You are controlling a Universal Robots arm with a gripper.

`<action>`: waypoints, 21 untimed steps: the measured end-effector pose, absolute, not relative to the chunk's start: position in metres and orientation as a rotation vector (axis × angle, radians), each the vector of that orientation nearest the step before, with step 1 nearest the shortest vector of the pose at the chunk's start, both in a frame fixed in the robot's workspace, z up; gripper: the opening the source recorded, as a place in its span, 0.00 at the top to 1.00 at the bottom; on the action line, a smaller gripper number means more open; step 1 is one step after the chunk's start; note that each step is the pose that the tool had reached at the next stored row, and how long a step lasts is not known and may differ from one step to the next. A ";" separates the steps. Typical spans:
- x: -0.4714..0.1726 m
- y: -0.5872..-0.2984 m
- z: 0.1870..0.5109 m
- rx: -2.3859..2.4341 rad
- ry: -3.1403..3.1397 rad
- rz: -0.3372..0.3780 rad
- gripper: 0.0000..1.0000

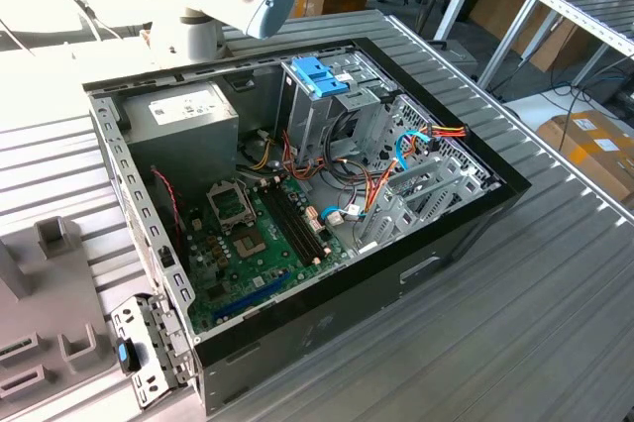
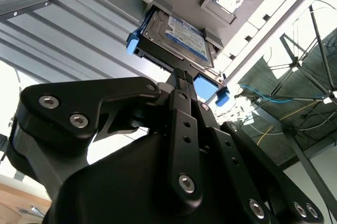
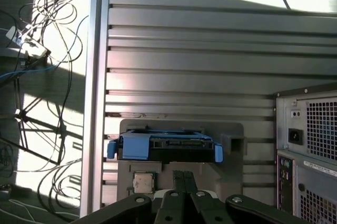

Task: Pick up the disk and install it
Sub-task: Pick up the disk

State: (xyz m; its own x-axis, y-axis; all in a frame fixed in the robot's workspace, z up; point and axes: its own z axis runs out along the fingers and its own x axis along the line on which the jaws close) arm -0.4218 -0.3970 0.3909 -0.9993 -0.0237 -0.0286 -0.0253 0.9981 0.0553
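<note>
— Grey-silver metal framed in light-blue plastic rails: that flat rectangular disk [image 3: 163, 148], where does it lie?

— In the grey plastic cradle [image 3: 231, 129], about midway across it. In the second wrist view the disk [image 2: 176, 37] shows its labelled face.

— And from the claw?

— Straight ahead of the black claw [image 3: 184, 174], on the cradle's side of it. The jaws are pressed together and pinch nothing. In the second wrist view the claw [image 2: 184, 74] ends right at the disk's near edge; whether it touches, I cannot tell.

— Which way does the disk point?

— The edge with the connector strip faces the claw. So I judge the long axis to run away from the claw, deeper into the cradle, with the blue rail ends sticking out to either side, across the line of approach.

— And around the cradle?

— It rests on the ribbed aluminium table [image 3: 184, 50]. The grey computer case [image 3: 310, 145] stands beside the cradle, a strip of bare table between them, its rear panel showing. In the exterior view that case [image 1: 416, 273] lies open.
</note>
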 end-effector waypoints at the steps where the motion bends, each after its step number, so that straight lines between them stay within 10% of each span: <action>1: -0.422 -0.397 0.391 -0.039 3.112 0.087 0.89; 21: -0.422 -0.397 0.391 -0.065 3.112 0.087 0.89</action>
State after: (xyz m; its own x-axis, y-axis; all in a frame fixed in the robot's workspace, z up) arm -0.4218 -0.3969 0.3908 -0.9987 -0.0412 -0.0287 -0.0428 0.9975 0.0554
